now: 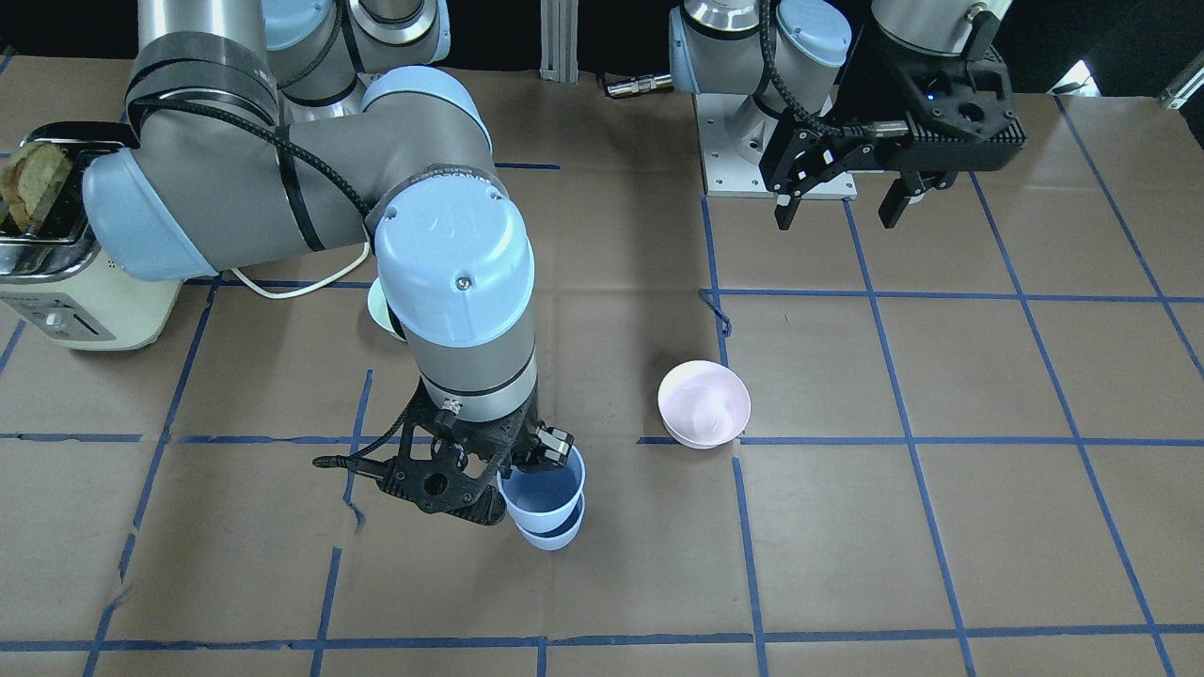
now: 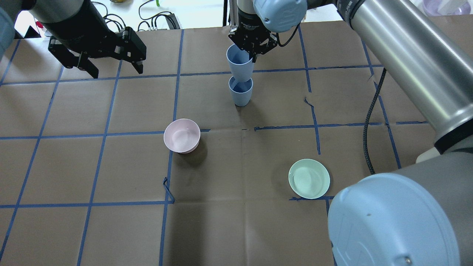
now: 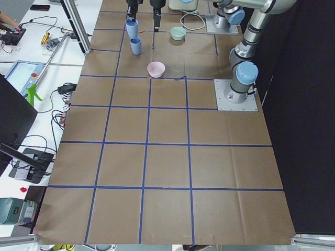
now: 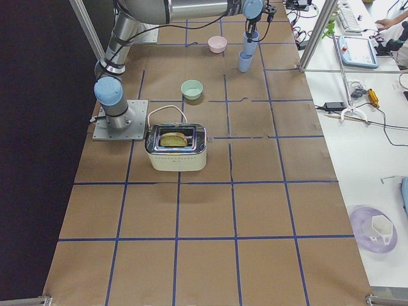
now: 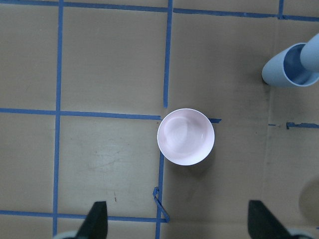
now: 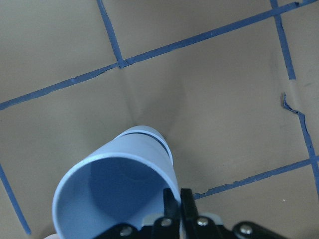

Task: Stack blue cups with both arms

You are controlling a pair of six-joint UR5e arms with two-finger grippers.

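Observation:
My right gripper (image 2: 252, 54) is shut on the rim of one blue cup (image 2: 239, 64) and holds it upright. Its base is at the mouth of the second blue cup (image 2: 241, 91), which stands on the table. In the front view the held cup (image 1: 546, 489) sits over the lower cup (image 1: 555, 536), with the right gripper (image 1: 508, 475) at its rim. The right wrist view shows the fingers (image 6: 172, 201) pinching the cup wall (image 6: 124, 159). My left gripper (image 2: 111, 66) is open and empty, raised over the far left of the table, and it also shows in the front view (image 1: 842, 202).
A pale pink bowl (image 2: 181, 135) stands left of centre, below my left gripper (image 5: 179, 224). A mint-green bowl (image 2: 309, 178) stands near my right arm. A cream toaster (image 1: 47, 273) with bread sits well in from the table's edge on my right side. Blue tape lines grid the brown table.

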